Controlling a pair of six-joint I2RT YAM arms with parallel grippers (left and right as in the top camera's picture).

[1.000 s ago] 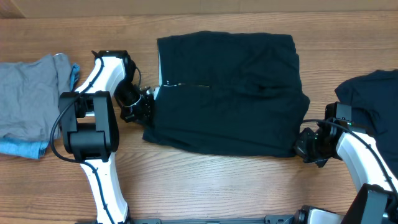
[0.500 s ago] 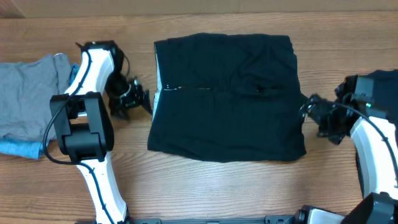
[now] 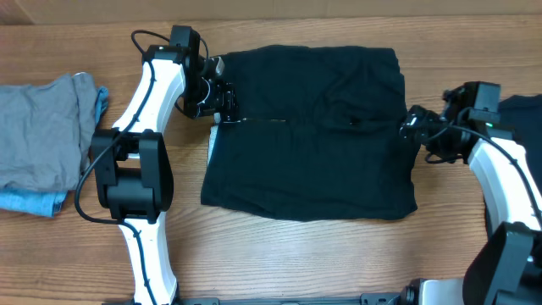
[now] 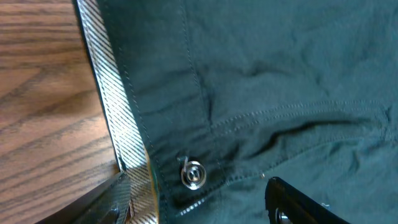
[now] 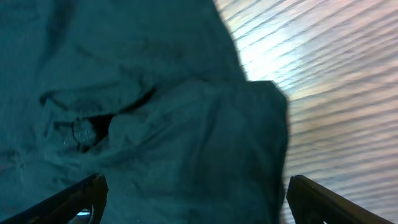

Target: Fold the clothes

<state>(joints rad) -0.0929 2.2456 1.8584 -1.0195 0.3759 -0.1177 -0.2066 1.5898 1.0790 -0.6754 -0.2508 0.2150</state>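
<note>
A black garment [image 3: 309, 131] of the clothes lies folded into a rough rectangle mid-table. My left gripper [image 3: 222, 97] hovers at its far-left edge, open. In the left wrist view its fingers [image 4: 118, 199] straddle the cloth's edge [image 4: 261, 74], where a striped inner band [image 4: 109, 106] and a small metal snap [image 4: 193, 175] show. My left gripper [image 4: 199, 208] holds nothing. My right gripper [image 3: 412, 127] stands open at the garment's right edge. In the right wrist view the gripper [image 5: 196, 208] is spread wide over wrinkled dark cloth [image 5: 155, 124].
A second black garment [image 3: 521, 114] lies at the right table edge behind the right arm. A grey garment [image 3: 42, 127] is heaped at the far left, with a light-blue one [image 3: 34, 202] under it. Bare wood [image 3: 296, 254] runs along the front.
Both grippers opened and let go of the garment's near corners. They then moved away from the front edge, the left to the far-left edge and the right to the right edge.
</note>
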